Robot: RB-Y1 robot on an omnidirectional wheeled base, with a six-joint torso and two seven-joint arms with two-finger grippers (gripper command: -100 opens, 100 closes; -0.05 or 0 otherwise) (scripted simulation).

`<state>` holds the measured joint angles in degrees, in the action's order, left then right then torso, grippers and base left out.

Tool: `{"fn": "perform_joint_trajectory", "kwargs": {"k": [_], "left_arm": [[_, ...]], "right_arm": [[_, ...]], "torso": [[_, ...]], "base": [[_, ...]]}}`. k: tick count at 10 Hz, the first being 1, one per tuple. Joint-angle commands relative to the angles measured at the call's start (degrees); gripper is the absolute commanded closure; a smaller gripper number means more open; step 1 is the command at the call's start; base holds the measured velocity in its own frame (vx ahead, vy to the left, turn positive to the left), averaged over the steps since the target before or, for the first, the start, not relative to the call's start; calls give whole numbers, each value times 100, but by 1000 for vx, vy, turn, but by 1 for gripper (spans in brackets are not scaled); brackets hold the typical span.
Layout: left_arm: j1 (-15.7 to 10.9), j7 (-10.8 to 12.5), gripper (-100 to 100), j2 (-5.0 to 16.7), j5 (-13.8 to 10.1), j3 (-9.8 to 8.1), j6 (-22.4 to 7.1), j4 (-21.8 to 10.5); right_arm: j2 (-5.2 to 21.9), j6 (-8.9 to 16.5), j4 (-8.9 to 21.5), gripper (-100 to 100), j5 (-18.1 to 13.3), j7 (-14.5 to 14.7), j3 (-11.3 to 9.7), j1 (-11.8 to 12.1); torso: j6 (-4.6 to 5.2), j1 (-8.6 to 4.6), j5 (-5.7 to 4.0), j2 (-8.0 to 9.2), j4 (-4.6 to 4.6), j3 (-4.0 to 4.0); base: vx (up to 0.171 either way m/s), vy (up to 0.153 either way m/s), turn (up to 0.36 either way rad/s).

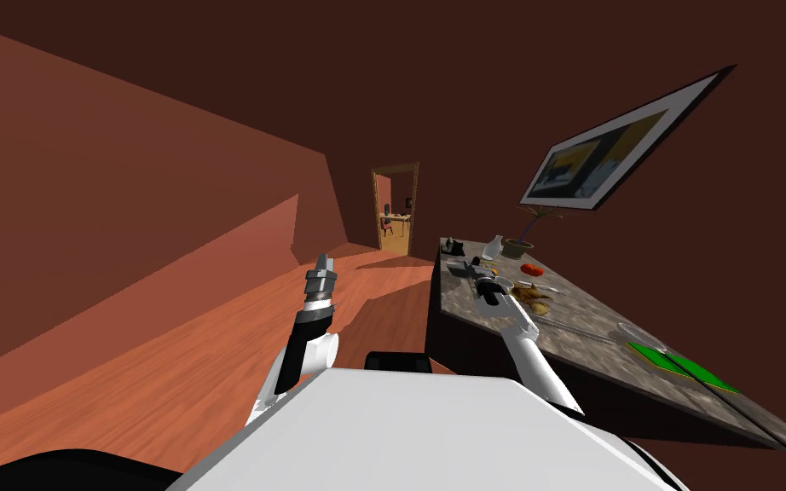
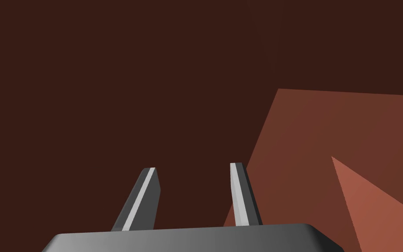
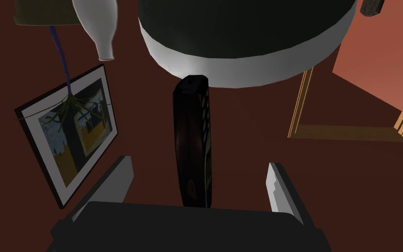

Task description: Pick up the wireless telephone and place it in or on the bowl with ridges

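Both stand open: left gripper (image 1: 321, 266) over the floor (image 1: 170, 375), right gripper (image 3: 200, 161) spread either side of the untouched dark telephone (image 3: 192, 140), whose far end appears to meet the white-walled bowl (image 3: 244, 65), so an off-centre closure risks toppling it.

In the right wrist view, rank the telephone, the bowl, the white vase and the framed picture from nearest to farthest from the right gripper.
1. telephone: dark handset between the open fingers of the right gripper.
2. bowl: just past the handset's far end.
3. white vase: beyond the bowl, on the picture's side.
4. framed picture: on the wall behind.
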<state>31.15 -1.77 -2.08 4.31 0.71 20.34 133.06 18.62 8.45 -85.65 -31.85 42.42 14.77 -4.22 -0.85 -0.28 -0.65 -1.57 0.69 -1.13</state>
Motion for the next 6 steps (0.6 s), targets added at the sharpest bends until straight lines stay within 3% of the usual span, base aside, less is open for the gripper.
{"fn": "perform_joint_trajectory", "kwargs": {"k": [1, 3, 4, 5, 6], "left_arm": [[0, 0, 0, 0, 0, 0, 0, 0], [0, 0, 0, 0, 0, 0, 0, 0], [0, 0, 0, 0, 0, 0, 0, 0], [0, 0, 0, 0, 0, 0, 0, 0], [0, 0, 0, -1, 0, 0, 0, 0]], "right_arm": [[0, 0, 0, -100, 0, 0, 0, 0], [0, 0, 0, -100, 0, 0, 0, 0], [0, 0, 0, 0, 0, 0, 0, 0], [282, -281, 294, -100, 149, -102, -129, -272], [307, -307, 523, -100, 149, -102, -129, -279]], "torso": [[0, 0, 0, 0, 0, 0], [0, 1, 0, 2, 0, 1], [0, 1, 0, 2, 0, 1], [-11, 1, 5, -7, -5, -1], [-17, 29, 15, -19, -9, -5]], "base": [[0, 0, 0], [0, 0, 0], [-7, 2, -20], [-5, 80, -106], [-4, 104, -53]]}}
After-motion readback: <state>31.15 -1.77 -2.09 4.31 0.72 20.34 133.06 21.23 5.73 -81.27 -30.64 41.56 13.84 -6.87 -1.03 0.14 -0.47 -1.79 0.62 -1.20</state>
